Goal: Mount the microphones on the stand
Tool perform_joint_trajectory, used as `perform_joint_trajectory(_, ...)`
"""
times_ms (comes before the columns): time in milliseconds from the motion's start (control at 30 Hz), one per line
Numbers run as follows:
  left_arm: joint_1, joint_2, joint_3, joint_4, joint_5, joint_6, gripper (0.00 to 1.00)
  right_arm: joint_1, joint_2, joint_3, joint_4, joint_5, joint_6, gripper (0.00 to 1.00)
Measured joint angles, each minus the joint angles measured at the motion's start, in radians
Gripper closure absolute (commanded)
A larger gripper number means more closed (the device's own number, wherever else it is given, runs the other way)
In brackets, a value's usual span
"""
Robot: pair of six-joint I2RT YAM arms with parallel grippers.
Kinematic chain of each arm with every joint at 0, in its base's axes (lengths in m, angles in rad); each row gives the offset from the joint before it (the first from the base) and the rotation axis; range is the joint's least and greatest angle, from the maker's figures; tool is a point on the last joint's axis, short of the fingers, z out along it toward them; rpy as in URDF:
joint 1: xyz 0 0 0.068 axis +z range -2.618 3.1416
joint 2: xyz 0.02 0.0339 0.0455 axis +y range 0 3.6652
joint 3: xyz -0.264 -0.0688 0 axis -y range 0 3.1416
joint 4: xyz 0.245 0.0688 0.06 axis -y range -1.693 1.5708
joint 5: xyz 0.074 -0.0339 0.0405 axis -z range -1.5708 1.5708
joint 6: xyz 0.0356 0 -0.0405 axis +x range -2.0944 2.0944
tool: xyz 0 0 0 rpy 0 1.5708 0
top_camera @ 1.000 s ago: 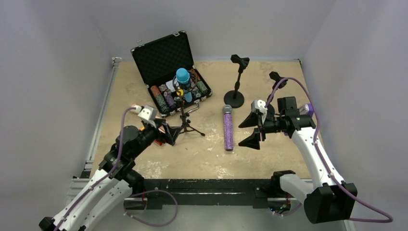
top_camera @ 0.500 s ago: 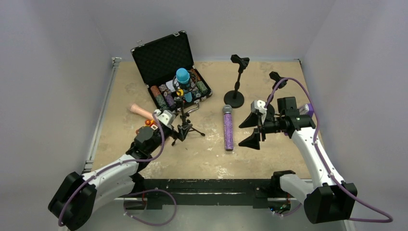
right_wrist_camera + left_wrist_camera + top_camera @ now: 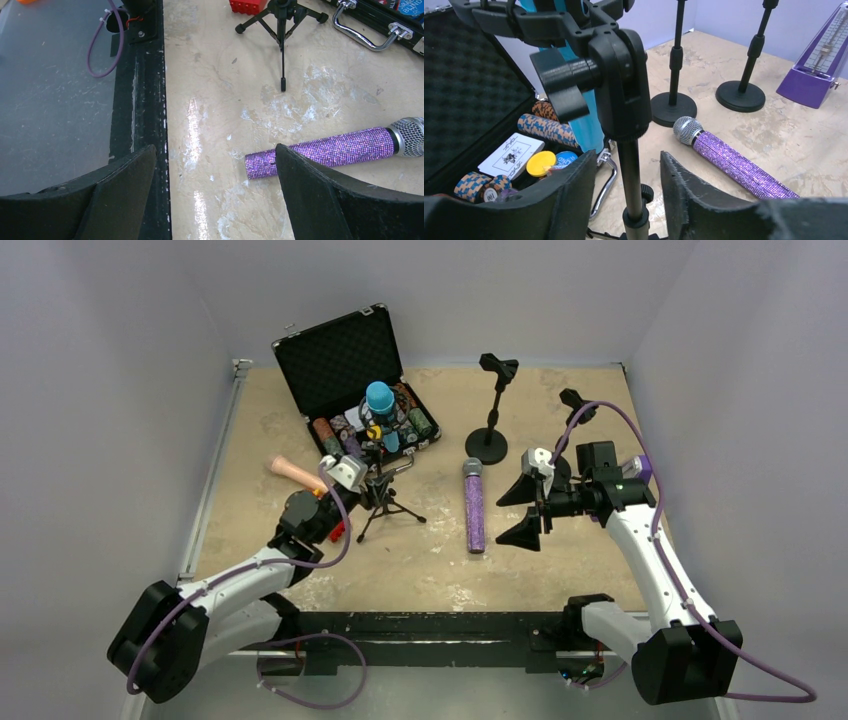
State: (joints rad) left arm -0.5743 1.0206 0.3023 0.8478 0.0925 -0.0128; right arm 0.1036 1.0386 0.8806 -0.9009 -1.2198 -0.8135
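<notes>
A small black tripod stand [image 3: 385, 498] stands in front of the case, and the blue microphone [image 3: 380, 399] seems to sit in its clip [image 3: 524, 22]. My left gripper [image 3: 368, 492] straddles the stand's pole [image 3: 630, 165]; its fingers are half closed, with a gap showing on each side of the pole. The glittery purple microphone [image 3: 474, 508] lies flat mid-table. My right gripper [image 3: 522, 510] hovers open just right of it, near its tail end [image 3: 260, 165]. The peach-pink microphone [image 3: 293, 470] lies on the table to the left.
An open black case [image 3: 335, 360] of poker chips and cards sits at the back left. Two round-base stands [image 3: 674, 107] [image 3: 740, 95] rise at the back. A purple metronome [image 3: 819, 60] is at the right. A red block [image 3: 247, 5] lies by the tripod's feet.
My left arm has swung right and forward to the tripod stand and narrowed its jaws around the pole, uncovering the peach-pink microphone. The right arm has not moved.
</notes>
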Motion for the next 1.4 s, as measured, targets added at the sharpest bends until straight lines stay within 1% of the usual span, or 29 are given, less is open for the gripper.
perform_joint_trajectory(100,0.0,0.021,0.018,0.002,-0.003,0.016,0.65,0.0,0.0,0.0,0.0,0.0,0.0,0.07)
perform_joint_trajectory(133,0.0,0.028,0.025,0.002,-0.005,0.02,0.72,0.0,0.0,0.0,0.0,0.0,0.0,0.07)
perform_joint_trajectory(167,0.0,0.035,0.03,0.001,-0.007,0.026,0.81,0.0,0.0,0.0,0.0,0.0,0.0,0.07)
perform_joint_trajectory(200,0.0,0.04,0.034,0.0,-0.008,0.029,0.97,0.0,0.0,0.0,0.0,0.0,0.0,0.07)
perform_joint_trajectory(233,0.0,0.042,0.037,0.0,-0.006,0.029,1.0,0.0,0.0,0.0,0.0,0.001,0.0,0.07)
perform_joint_trajectory(467,0.0,0.02,0.044,-0.03,0.021,0.025,1.0,0.0,0.0,0.0,-0.001,0.005,0.0,0.07)
perform_joint_trajectory(633,0.0,-0.059,0.063,-0.153,0.061,0.029,1.0,0.0,0.0,0.0,-0.001,0.006,0.0,0.07)
perform_joint_trajectory(833,0.003,-0.146,0.176,-0.326,0.048,0.018,1.0,0.0,0.0,0.0,-0.001,0.006,0.0,0.07)
perform_joint_trajectory(1033,0.029,-0.208,0.336,-0.495,0.013,-0.002,1.0,0.0,0.0,0.0,-0.002,0.006,0.0,0.07)
perform_joint_trajectory(1133,0.066,-0.229,0.395,-0.558,-0.002,0.005,1.0,0.0,0.0,0.0,-0.002,0.006,-0.001,0.07)
perform_joint_trajectory(1200,0.109,-0.234,0.423,-0.589,-0.003,0.009,1.0,0.0,-0.001,0.0,-0.002,0.006,-0.002,0.07)
perform_joint_trajectory(1400,0.334,-0.223,0.461,-0.649,0.027,-0.002,1.0,0.0,-0.007,0.0,-0.004,0.006,-0.003,0.07)
